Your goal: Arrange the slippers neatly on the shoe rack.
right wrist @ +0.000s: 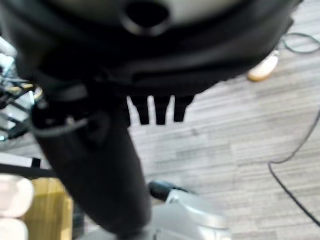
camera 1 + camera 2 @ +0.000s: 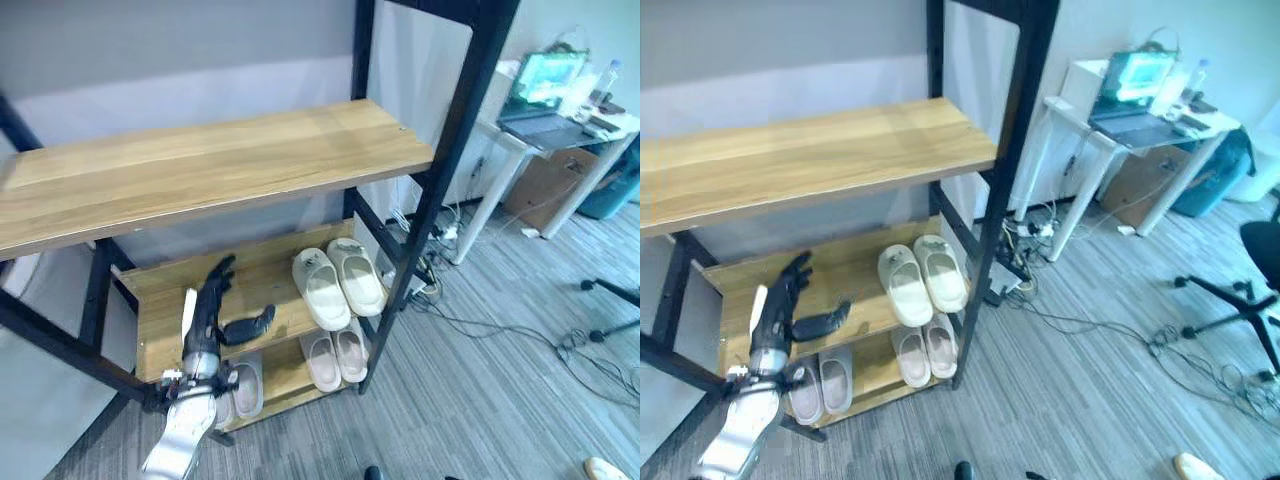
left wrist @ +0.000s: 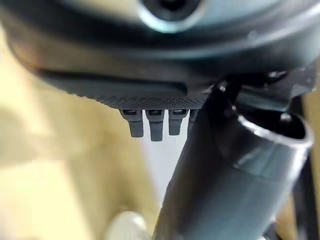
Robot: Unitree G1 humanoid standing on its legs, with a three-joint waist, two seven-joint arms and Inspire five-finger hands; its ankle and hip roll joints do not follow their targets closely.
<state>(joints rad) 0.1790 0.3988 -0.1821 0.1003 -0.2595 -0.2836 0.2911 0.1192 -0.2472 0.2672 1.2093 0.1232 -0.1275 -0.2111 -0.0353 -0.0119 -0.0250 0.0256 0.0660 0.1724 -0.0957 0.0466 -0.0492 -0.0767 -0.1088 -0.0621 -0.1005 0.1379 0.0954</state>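
Observation:
A pair of white slippers (image 2: 338, 281) lies side by side at the right end of the shoe rack's middle shelf (image 2: 165, 312). On the bottom shelf rests a pinkish pair (image 2: 336, 357) under them and a grey pair (image 2: 822, 385) further left. My left hand (image 2: 207, 306) hovers over the bare left part of the middle shelf, open, with straight fingers (image 3: 155, 124) and the thumb spread toward the white pair, holding nothing. My right hand (image 1: 150, 55) is open above the grey floor, its fingers (image 1: 156, 110) straight and empty.
The wide top shelf (image 2: 200, 165) overhangs the middle one, and black posts (image 2: 440, 150) frame the rack. A white desk (image 2: 520, 140) with a laptop (image 2: 545, 90) stands at the right. Cables (image 2: 480, 322) trail on the floor. A chair base (image 2: 1230, 300) stands further right.

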